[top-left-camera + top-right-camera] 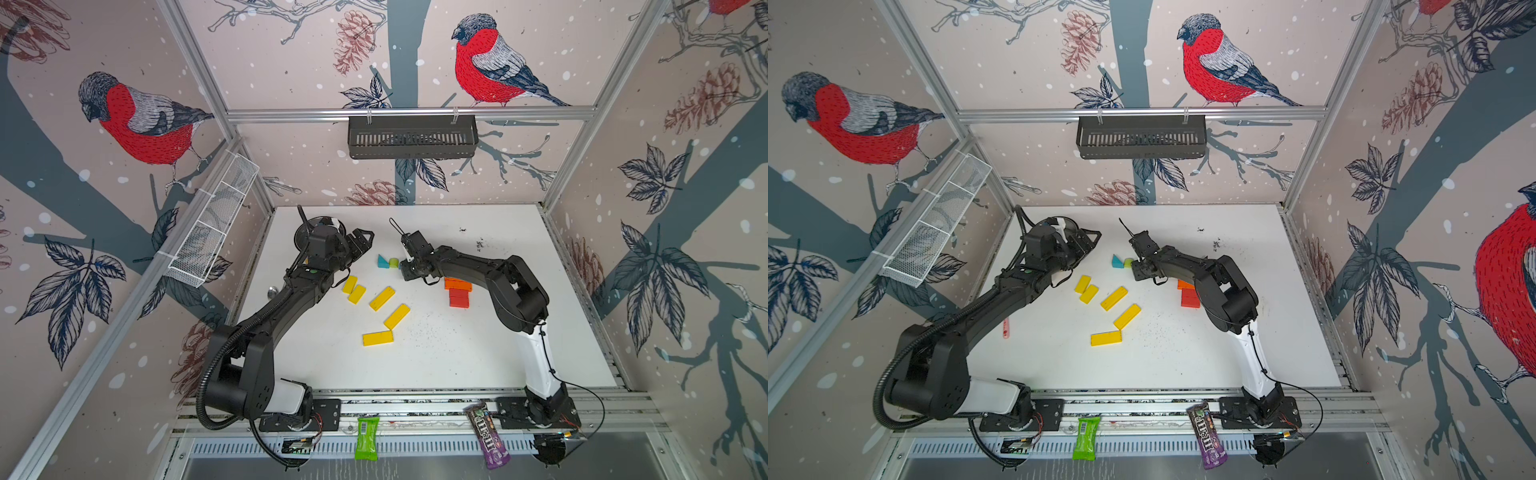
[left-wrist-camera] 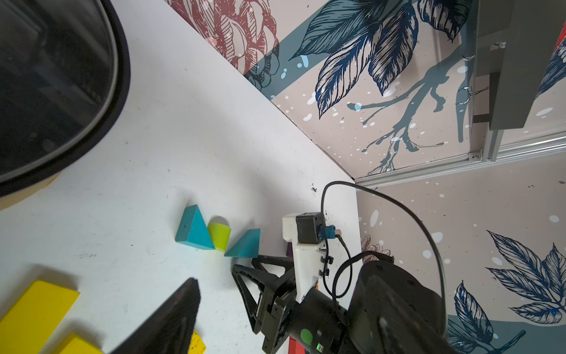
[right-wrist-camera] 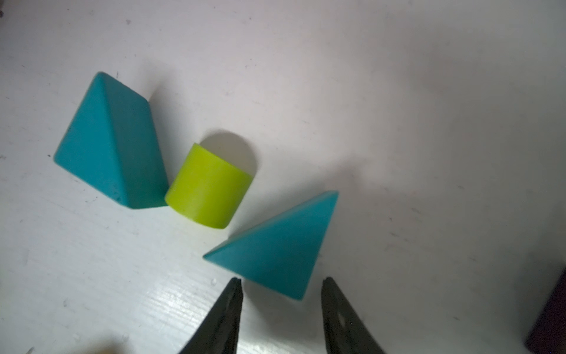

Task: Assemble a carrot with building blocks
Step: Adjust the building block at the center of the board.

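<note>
Two teal triangles (image 3: 113,144) (image 3: 275,245) and a lime-green block (image 3: 209,187) lie together on the white table (image 1: 457,357). My right gripper (image 3: 280,283) is open, its tips just short of the nearer triangle, with nothing between them. In both top views it (image 1: 404,270) (image 1: 1136,272) covers that triangle. Several yellow bars (image 1: 382,298) lie mid-table. An orange bar (image 1: 457,284) and red bars (image 1: 459,299) are stacked partly under the right arm. My left gripper (image 1: 365,240) hangs open and empty at the back left.
A pot with a dark lid (image 1: 322,226) stands behind the left gripper. A dark purple block (image 3: 551,321) lies beside the right gripper. A black basket (image 1: 411,137) and a white wire basket (image 1: 212,224) hang on the walls. Two candy packs (image 1: 366,438) lie on the front rail.
</note>
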Controlling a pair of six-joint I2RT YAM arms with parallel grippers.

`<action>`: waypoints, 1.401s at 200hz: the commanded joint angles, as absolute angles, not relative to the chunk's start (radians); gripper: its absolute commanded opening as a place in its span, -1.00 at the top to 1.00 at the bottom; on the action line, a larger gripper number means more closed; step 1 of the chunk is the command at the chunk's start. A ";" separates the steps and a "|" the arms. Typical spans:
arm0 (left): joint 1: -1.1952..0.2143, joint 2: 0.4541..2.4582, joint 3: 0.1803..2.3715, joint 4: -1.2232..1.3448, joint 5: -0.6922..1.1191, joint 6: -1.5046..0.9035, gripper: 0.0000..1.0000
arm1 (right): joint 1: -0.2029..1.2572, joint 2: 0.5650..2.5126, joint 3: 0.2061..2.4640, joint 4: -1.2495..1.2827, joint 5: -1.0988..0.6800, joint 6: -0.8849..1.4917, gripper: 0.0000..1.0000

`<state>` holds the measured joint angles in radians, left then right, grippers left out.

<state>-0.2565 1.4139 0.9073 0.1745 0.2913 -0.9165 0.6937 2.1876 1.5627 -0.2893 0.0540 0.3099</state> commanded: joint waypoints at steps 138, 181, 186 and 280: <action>-0.255 1.416 0.909 0.209 0.306 -0.914 -0.70 | 0.703 2.219 1.609 -0.299 0.077 0.302 0.10; -0.256 1.415 0.908 0.210 0.310 -0.916 -0.70 | 0.707 2.229 1.625 -0.304 0.077 0.301 0.10; -0.255 1.416 0.908 0.210 0.310 -0.916 -0.70 | 0.707 2.229 1.626 -0.305 0.077 0.302 0.10; -0.256 1.414 0.908 0.210 0.310 -0.916 -0.70 | 0.711 2.234 1.648 -0.325 0.086 0.293 0.10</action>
<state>-0.2565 1.4158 0.9073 0.1749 0.2947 -0.9165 0.7059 2.2372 1.6375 -0.3122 0.0727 0.3096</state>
